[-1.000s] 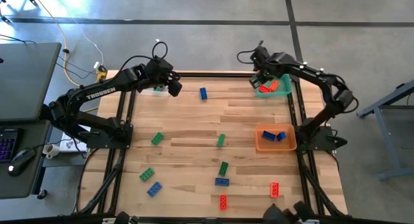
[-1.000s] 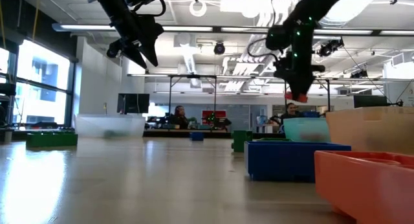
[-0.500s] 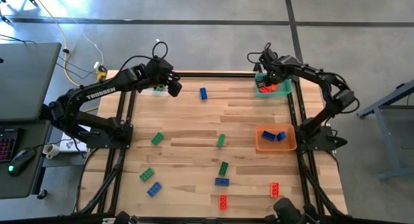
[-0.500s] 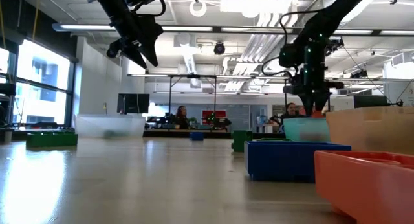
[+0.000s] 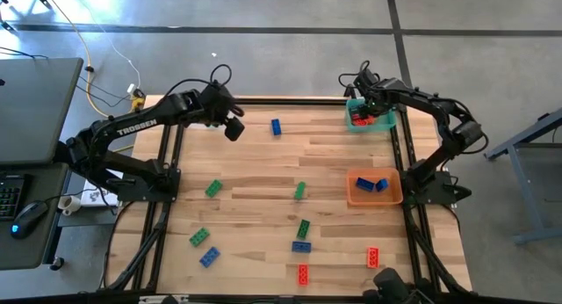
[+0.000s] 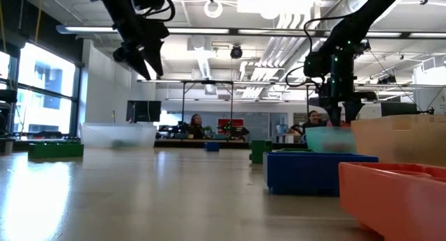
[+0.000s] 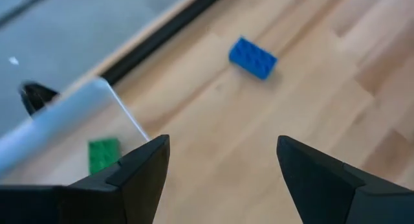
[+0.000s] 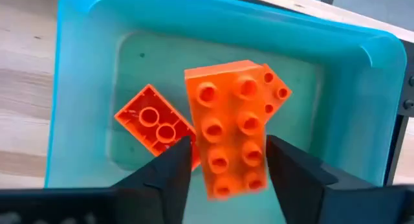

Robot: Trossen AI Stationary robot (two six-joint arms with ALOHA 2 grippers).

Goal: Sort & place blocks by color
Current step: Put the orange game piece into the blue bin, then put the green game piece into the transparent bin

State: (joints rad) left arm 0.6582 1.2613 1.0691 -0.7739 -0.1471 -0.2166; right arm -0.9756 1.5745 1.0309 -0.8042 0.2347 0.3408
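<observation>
High view first: I see my right gripper (image 5: 362, 109) hanging over the teal tray (image 5: 387, 125) at the far right corner of the table, and my left gripper (image 5: 234, 128) up off the wood at the far left, near the clear tray (image 7: 71, 114). Through the right wrist camera a red brick (image 8: 228, 137), studs up, sits between my two fingers above the tray floor; there is a sliver of gap on each side, so I cannot tell whether the fingers still press it or have let go. Two more red bricks lie in that tray, one upside down (image 8: 154, 125) beside it and one (image 8: 277, 88) peeking out behind it. Through the left wrist camera my left fingers stand wide apart with nothing between them; a green brick (image 7: 103, 154) lies inside the clear tray and a blue brick (image 5: 276, 126) rests on the bare wood just beyond the gripper. The orange tray (image 5: 355, 197) on the right side holds two blue bricks (image 5: 372, 184). Loose on the table I count four green bricks (image 5: 213, 189) (image 5: 299, 191) (image 5: 303, 228) (image 5: 199, 237), two more blue ones (image 5: 209, 257) (image 5: 301, 246), and two red ones (image 5: 303, 273) (image 5: 372, 257) near the front edge. From the low view, both arms hang clear above the tabletop, the right one directly over the teal tray.
</observation>
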